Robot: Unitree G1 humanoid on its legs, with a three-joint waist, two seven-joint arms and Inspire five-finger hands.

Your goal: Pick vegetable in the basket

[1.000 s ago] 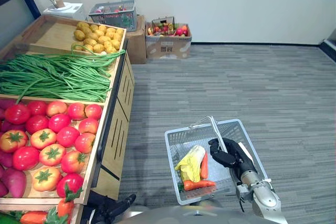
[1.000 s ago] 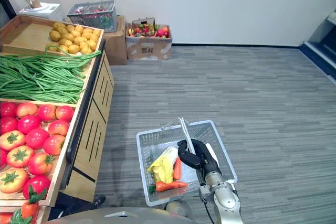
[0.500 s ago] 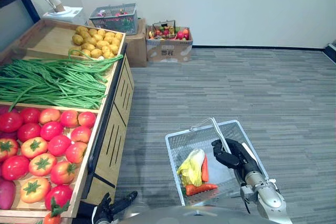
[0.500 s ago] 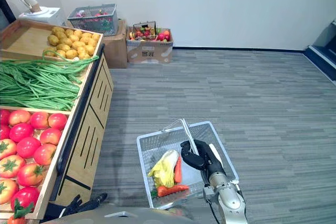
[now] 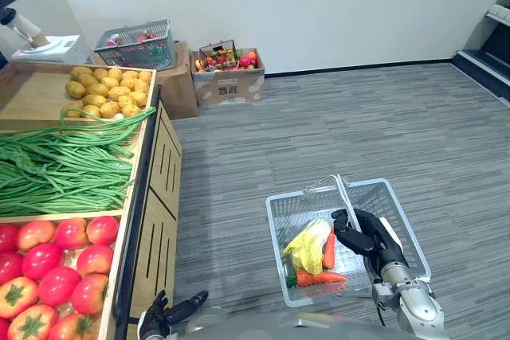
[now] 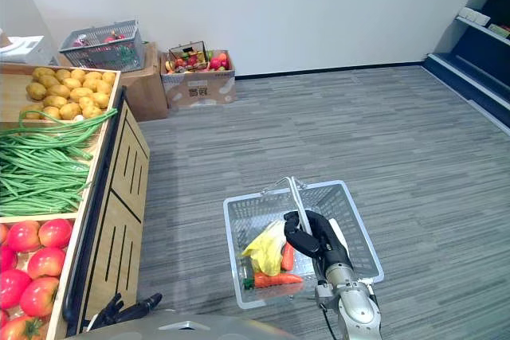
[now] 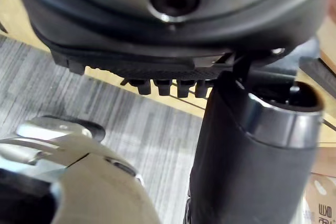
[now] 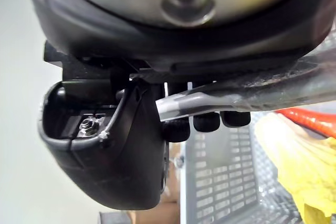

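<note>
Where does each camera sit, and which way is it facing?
Left eye view: head, looking down and forward at the vegetable stand and the basket; right hand and left hand show.
Right eye view: head, just beside; same scene.
Left wrist view: left wrist, past the left hand toward floor and stand.
Right wrist view: right wrist, along the right hand curled round the basket handle.
Shared: eye views and right wrist view show the yellow leafy vegetable.

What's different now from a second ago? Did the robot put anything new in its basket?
Nothing new went in. The camera turned, so the vegetable stall slid leftward in view. The right hand stays shut on the basket handle, and the cabbage and two carrots lie in the basket as before. The left hand stays low, idle.
</note>
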